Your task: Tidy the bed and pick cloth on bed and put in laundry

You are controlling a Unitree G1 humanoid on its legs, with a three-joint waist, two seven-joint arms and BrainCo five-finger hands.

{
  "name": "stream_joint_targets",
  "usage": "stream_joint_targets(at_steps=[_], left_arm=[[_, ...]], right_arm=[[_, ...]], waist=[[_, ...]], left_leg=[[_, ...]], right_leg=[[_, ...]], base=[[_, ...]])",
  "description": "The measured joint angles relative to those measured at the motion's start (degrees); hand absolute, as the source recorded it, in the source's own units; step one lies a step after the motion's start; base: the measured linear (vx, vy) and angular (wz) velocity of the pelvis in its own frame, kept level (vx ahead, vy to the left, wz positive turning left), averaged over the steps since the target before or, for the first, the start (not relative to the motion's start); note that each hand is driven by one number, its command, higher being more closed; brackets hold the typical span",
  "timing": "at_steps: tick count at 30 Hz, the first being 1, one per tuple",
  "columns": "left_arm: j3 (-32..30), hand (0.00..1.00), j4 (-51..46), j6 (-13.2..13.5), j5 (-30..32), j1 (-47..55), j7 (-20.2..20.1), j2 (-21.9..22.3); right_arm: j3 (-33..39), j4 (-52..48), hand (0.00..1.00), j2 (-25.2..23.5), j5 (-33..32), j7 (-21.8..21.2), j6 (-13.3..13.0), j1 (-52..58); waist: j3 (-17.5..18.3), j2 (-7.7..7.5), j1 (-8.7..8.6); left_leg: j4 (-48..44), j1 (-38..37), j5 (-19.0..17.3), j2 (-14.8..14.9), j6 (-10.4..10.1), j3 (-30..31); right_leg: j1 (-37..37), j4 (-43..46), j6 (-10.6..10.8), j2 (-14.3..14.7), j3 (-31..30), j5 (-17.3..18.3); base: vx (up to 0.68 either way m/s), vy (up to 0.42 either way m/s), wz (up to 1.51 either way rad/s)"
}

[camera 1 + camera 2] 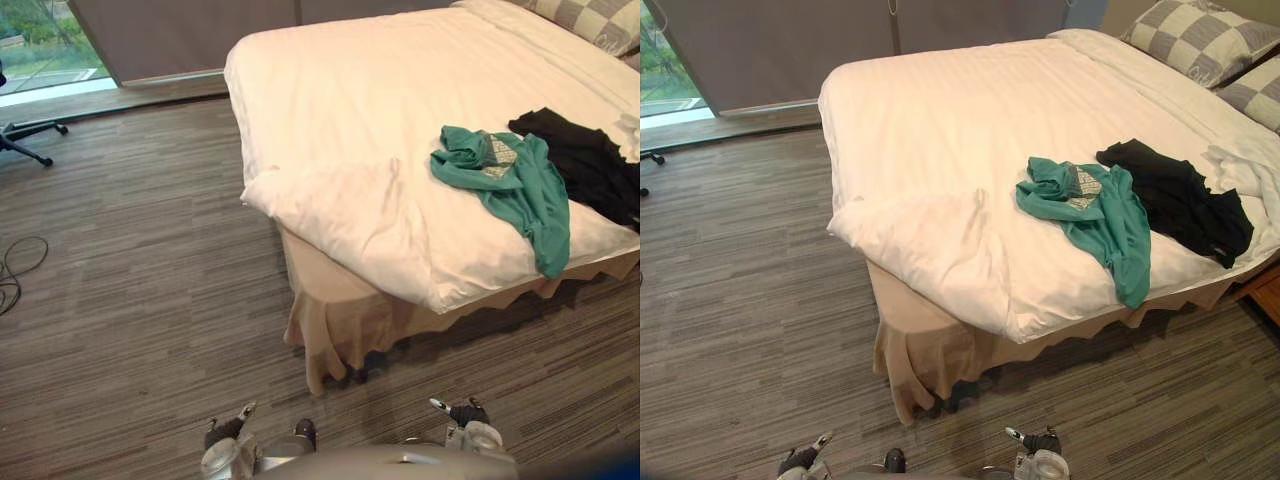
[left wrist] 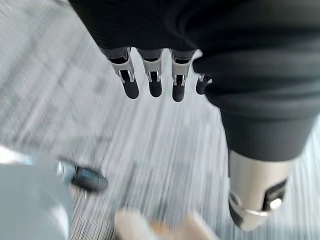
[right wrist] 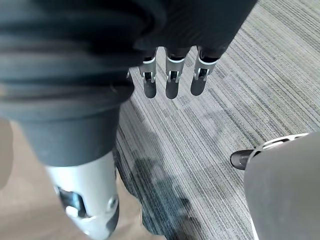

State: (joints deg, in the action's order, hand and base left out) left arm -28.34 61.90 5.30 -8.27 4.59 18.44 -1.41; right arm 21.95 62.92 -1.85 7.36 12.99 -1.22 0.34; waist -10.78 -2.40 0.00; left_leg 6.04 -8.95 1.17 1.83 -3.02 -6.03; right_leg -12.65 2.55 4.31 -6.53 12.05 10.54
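Fingers (image 2: pixel 130 82) of left hand (image 2: pixel 178 75) and right hand (image 3: pixel 171 80) hang relaxed, far from green cloth (image 1: pixel 520 185) on bed (image 1: pixel 340 100).

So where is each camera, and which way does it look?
Left eye view: on the head, looking down at the bed with the green cloth and black cloth; left hand and right hand low down.
Right eye view: beside it, same bed, checked pillows too.
Left wrist view: on the left wrist, along straight fingers to the carpet.
Right wrist view: likewise, right hand over carpet.
Both wrists share carpet.

Bed (image 1: pixel 940 120) — green cloth (image 1: pixel 1095 215), black cloth (image 1: pixel 1175 200).
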Motion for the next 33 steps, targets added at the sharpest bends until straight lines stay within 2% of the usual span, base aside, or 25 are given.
stream_joint_targets(at_steps=[6,9,10,11,13,14,15,18,19,20,22,23,24,25,26,27,29,33], left_arm=[[-6.58,0.00,-7.20,0.60,-3.30,1.02,7.26,-0.58],[-6.60,0.00,-15.41,0.78,-4.11,-0.54,9.94,-4.37],[-8.42,0.00,-21.44,-0.71,-3.97,-4.13,10.85,-8.23],[-8.94,0.00,-22.85,-0.74,-3.64,-6.52,11.11,-11.34],[-10.41,0.00,-22.84,-0.04,-0.95,-15.09,10.02,-31.86],[-10.70,0.00,-23.08,0.48,-0.06,-17.23,9.82,-35.90],[-10.17,0.00,-21.97,2.04,2.09,-21.84,9.11,-42.98],[-5.41,0.00,-17.11,2.76,3.54,-31.24,6.79,-52.53],[-4.31,0.00,-17.12,2.60,3.93,-32.34,6.37,-53.09],[-0.72,0.00,-19.85,2.36,5.13,-34.51,6.31,-52.64],[4.34,0.00,-29.61,2.70,8.92,-32.91,7.38,-49.81],[5.91,0.00,-35.32,3.41,12.38,-30.98,8.40,-45.51],[5.58,0.00,-38.09,3.68,15.08,-29.93,9.63,-39.74],[5.39,0.00,-38.24,3.34,16.25,-29.93,10.33,-37.61],[5.93,0.00,-38.22,2.06,17.11,-29.92,11.06,-35.31],[7.31,0.00,-38.15,1.17,18.40,-29.76,11.26,-33.96],[10.59,0.00,-38.16,0.54,20.72,-29.92,10.87,-33.72],[18.07,0.00,-38.16,0.41,25.25,-34.52,10.30,-33.76]], right_arm=[[-0.12,-0.41,0.00,-0.20,-1.80,1.93,-0.77,1.51],[-0.65,-0.90,0.00,-0.14,-2.57,1.99,-1.14,2.61],[-0.99,-1.41,0.00,0.11,-2.73,1.89,-1.42,4.08],[-1.35,-1.78,0.00,0.26,-2.73,1.89,-1.59,4.74],[-4.48,-3.06,0.00,1.33,-2.85,-0.45,-1.73,6.49],[-4.58,-3.59,0.00,1.50,-2.83,-0.51,-1.76,7.35],[-4.10,-4.03,0.00,2.27,-2.72,-0.53,-1.72,8.86],[-3.26,-4.67,0.00,2.67,-2.89,-1.48,-1.48,11.36],[-2.74,-4.66,0.00,2.66,-2.91,-1.53,-1.47,11.42],[-2.07,-4.58,0.00,2.85,-2.92,-1.69,-1.44,12.32],[-2.49,-4.65,0.00,3.00,-3.97,-2.05,-1.56,12.32],[-2.18,-4.86,0.00,3.68,-4.29,-2.21,-1.71,12.36],[-1.49,-5.03,0.00,3.88,-4.36,-2.52,-1.77,12.22],[-1.15,-4.94,0.00,3.68,-4.36,-2.74,-1.63,11.92],[-0.43,-5.01,0.00,2.97,-4.37,-2.96,-1.66,11.66],[0.33,-4.42,0.00,2.99,-4.39,-3.07,-1.64,11.61],[1.43,-3.47,0.00,2.98,-4.40,-3.20,-1.47,11.49],[3.38,-3.40,0.00,4.53,-4.33,-3.40,-0.66,12.58]], waist=[[0.55,-0.01,1.41],[1.29,-0.09,2.65],[2.53,-0.23,3.58],[2.81,-0.29,3.78],[4.41,-0.89,3.13],[4.79,-0.82,3.07],[5.16,-0.44,2.89],[7.07,1.11,2.63],[7.35,1.70,2.49],[7.64,2.39,2.38],[7.69,2.87,2.40],[7.54,3.34,1.30],[7.20,4.31,0.80],[6.99,3.97,0.93],[6.55,2.40,0.55],[6.69,2.54,0.17],[6.27,3.17,-0.74],[5.63,6.31,-2.35]], left_leg=[[0.01,-0.02,-1.31,-0.20,-0.01,-1.08],[0.01,-0.14,-1.98,-0.59,0.34,-1.29],[-0.08,-0.01,-3.36,0.26,0.04,-4.83],[-0.09,-0.01,-3.02,0.25,-0.42,-5.73],[-0.40,-0.03,-2.55,0.97,-0.38,-6.50],[-0.41,0.00,-2.57,1.08,-0.37,-7.09],[-0.47,-0.46,-2.45,1.02,-0.22,-7.72],[-0.47,-1.13,-2.69,0.72,0.15,-8.53],[-0.48,-1.19,-2.82,0.68,0.37,-8.73],[-0.49,-1.32,-2.87,0.65,0.42,-8.79],[-1.02,-1.14,-2.87,1.13,0.41,-8.19],[-2.50,-0.69,-2.87,2.27,0.41,-7.36],[-3.92,0.01,-2.87,3.26,0.40,-7.24],[-4.58,0.13,-2.91,3.31,0.34,-7.47],[-5.29,0.24,-3.59,2.80,-0.57,-7.49],[-5.31,0.21,-4.83,3.30,-1.45,-7.36],[-5.25,0.28,-5.03,4.62,-1.69,-7.78],[-4.96,0.09,-5.03,5.14,-1.70,-9.21]], right_leg=[[-1.08,-1.39,-0.06,-0.27,0.67,-0.11],[-1.86,-2.49,-0.05,-0.59,0.96,-0.12],[-1.70,-2.64,0.06,-0.65,1.00,-0.23],[-1.82,-2.49,0.08,-0.62,1.42,-0.26],[-0.86,-0.70,0.08,-0.40,0.46,-0.26],[-0.19,0.08,0.09,-0.39,-0.09,-0.27],[0.19,0.88,0.16,-0.47,-0.25,-0.74],[0.24,1.54,0.17,-0.51,-0.33,-2.48],[0.27,1.56,0.15,-0.53,-0.29,-2.69],[0.31,1.94,0.10,-0.66,-0.33,-2.78],[1.18,4.78,0.10,-0.47,-0.28,-2.77],[3.67,8.90,0.11,-0.26,-0.46,-2.13],[4.31,5.27,-0.52,0.90,-1.35,0.52],[4.24,1.55,-0.85,1.42,-1.63,-0.48],[5.07,-2.30,-1.27,1.25,-1.89,-5.49],[4.70,-2.40,-1.68,1.76,-1.88,-4.81],[5.29,-2.52,-1.81,3.18,-2.54,-4.83],[6.52,-2.43,-2.52,3.91,-5.03,-5.25]], base=[[0.01,0.002,0.00],[0.10,0.002,0.04],[0.14,-0.023,0.19],[0.14,-0.017,0.22],[0.13,0.030,-0.02],[0.16,0.080,-0.18],[0.13,0.080,-0.08],[0.16,0.112,-0.05],[0.14,0.085,-0.05],[0.11,0.052,0.08],[0.07,0.003,0.19],[0.03,-0.048,0.11],[0.01,-0.065,-0.01],[-0.01,-0.113,-0.16],[0.02,-0.138,-0.15],[0.03,-0.168,-0.22],[0.02,-0.135,-0.24],[-0.01,-0.046,-0.31]])
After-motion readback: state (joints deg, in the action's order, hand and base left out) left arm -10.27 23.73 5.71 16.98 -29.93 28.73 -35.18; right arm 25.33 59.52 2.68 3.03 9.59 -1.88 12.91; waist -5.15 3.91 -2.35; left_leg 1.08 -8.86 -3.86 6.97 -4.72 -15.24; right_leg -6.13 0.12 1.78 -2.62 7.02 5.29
